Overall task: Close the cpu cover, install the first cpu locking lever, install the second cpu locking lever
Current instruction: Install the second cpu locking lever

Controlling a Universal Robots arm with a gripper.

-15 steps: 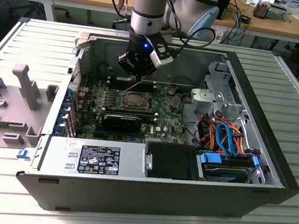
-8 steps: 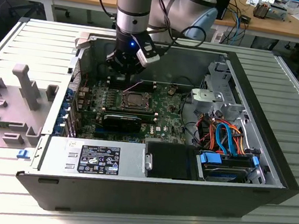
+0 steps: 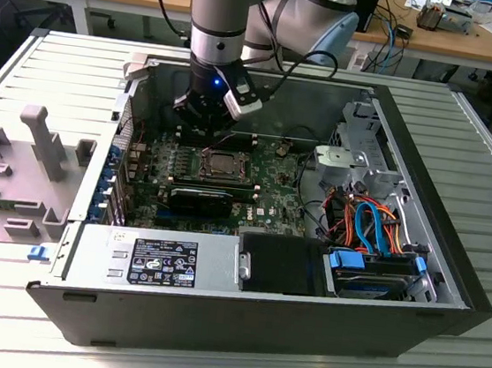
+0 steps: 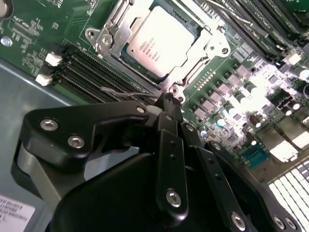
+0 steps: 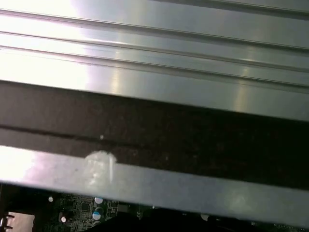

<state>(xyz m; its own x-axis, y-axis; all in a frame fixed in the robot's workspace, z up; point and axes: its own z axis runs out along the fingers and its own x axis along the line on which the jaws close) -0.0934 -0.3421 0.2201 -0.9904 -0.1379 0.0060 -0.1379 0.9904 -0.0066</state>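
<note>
The cpu cover point(image 3: 221, 165) is a small silvery frame on the green board point(image 3: 271, 200), in the middle of the open computer case. In the second wrist view the cpu cover point(image 4: 112, 38) lies flat around the pale square chip point(image 4: 159, 41). My gripper point(image 3: 207, 129) hangs just behind the socket on the arm, close above the board. Its black fingers meet at the tips, and the gripper point(image 4: 166, 100) is shut right at one corner of the cover. A thin silvery rod point(image 4: 118, 92) runs along the socket edge towards the tips; I cannot tell whether they touch it.
A black oblong block point(image 3: 201, 200) sits in front of the socket, with the grey power-supply box point(image 3: 157, 261) nearer still. Blue and orange cables point(image 3: 370, 225) and a drive cage fill the exterior view's right. Dark memory slots point(image 4: 91, 72) flank the socket. The case wall point(image 5: 154, 140) stands close.
</note>
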